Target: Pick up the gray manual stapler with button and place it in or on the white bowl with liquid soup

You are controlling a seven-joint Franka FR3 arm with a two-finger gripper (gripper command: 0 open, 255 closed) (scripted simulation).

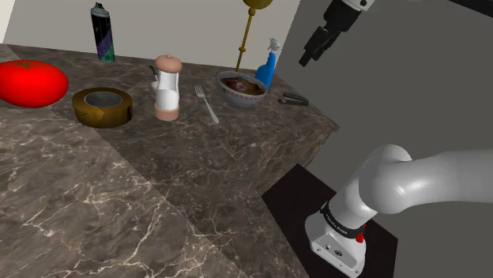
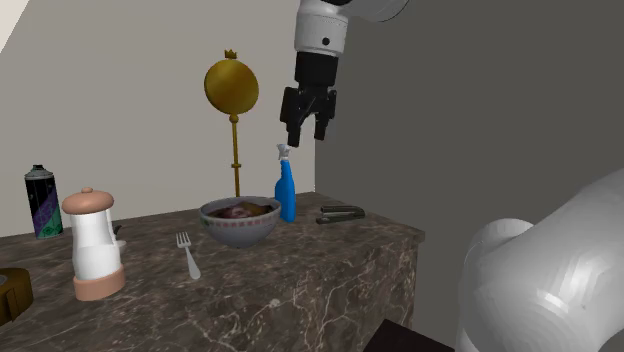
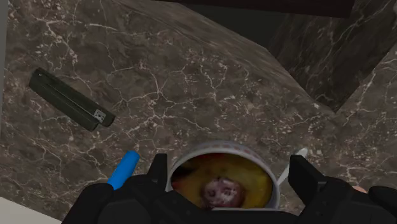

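Wide-open, empty jaws hang high over the soup bowl [image 3: 219,147]. The gray stapler [image 3: 71,108] lies flat on the marble counter [image 3: 191,76] off to one side, beyond the blue spray bottle [image 3: 123,168], its long axis aslant to the jaws' closing line.

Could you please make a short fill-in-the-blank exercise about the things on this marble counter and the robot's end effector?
1. The stapler lies on the counter beside the ____ spray bottle.
2. Between the bowl and the white mill lies a ____.
3. The end effector hangs above the counter with its fingers ____.
Missing words: blue; fork; open.
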